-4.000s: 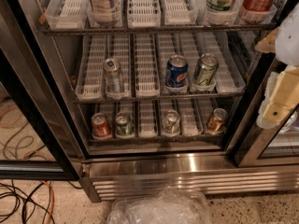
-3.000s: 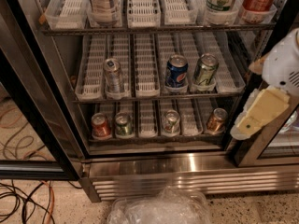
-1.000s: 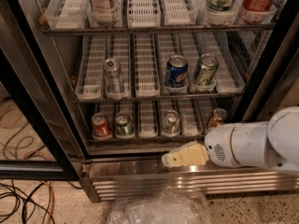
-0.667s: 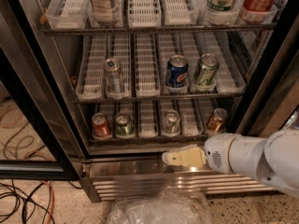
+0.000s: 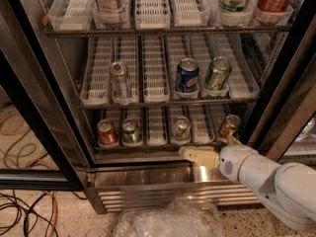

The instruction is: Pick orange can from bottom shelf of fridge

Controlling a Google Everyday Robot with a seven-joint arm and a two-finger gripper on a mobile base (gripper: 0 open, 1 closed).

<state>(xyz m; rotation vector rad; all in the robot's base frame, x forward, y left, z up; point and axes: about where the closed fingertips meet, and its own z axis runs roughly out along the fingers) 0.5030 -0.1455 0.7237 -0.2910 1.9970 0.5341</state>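
Observation:
The fridge (image 5: 44,107) stands open in front of me. Its bottom shelf (image 5: 157,132) holds a red can (image 5: 106,132), a green can (image 5: 131,132), a silver can (image 5: 180,128) and, at the far right, the orange can (image 5: 229,126). The orange can is copper-coloured with a silver top and stands upright. My gripper (image 5: 197,155) is cream-coloured on a white arm (image 5: 266,179) coming in from the lower right. It sits just in front of the bottom shelf's front edge, below and left of the orange can, and is not touching it.
The middle shelf holds a silver can (image 5: 120,79), a blue can (image 5: 187,76) and a green can (image 5: 217,75). The steel base grille (image 5: 148,191) is under the gripper. A clear plastic bag (image 5: 168,221) lies on the floor, cables (image 5: 24,216) at left. The black door frame (image 5: 281,98) is close on the right.
The arm swung down from the right of the fridge to the front of the bottom shelf. In the last second the gripper rose slightly toward the shelf edge.

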